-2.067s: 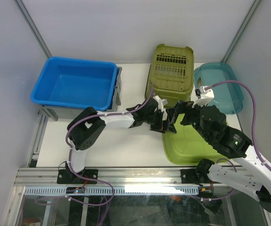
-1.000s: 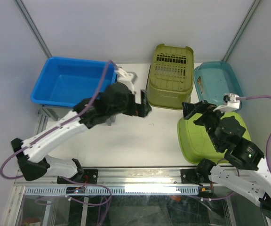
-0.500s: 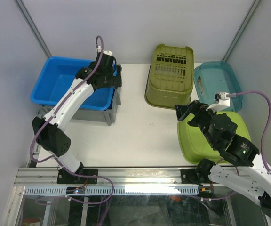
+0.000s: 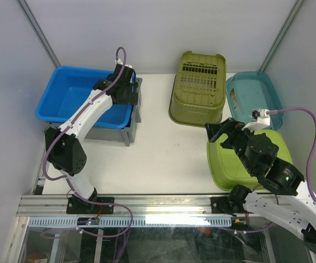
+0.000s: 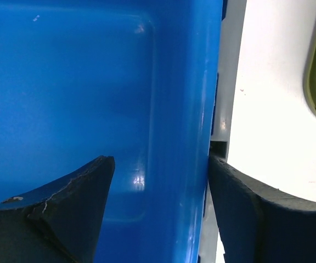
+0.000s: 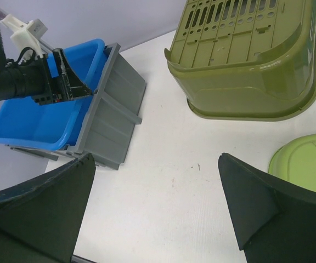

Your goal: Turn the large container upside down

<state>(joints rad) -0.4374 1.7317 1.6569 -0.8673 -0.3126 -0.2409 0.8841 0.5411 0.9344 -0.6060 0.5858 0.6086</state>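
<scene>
Left arm has swung from mid-table over to the blue tub's right rim, so we are lined up to grip.

Our left gripper (image 5: 161,162) straddles the right wall of the smooth bright-blue tub (image 4: 75,101) nested inside the big dark-grey ribbed plastic crate, fingers apart and not yet clamped. The crate stands upright at the table's back-left edge, hard by the side wall (image 4: 10,109). We judge the bare white tabletop (image 4: 158,148) to its right to be the tipping room. Our right gripper (image 6: 155,164) hovers wide apart over the lime-green tub (image 4: 229,164).
</scene>
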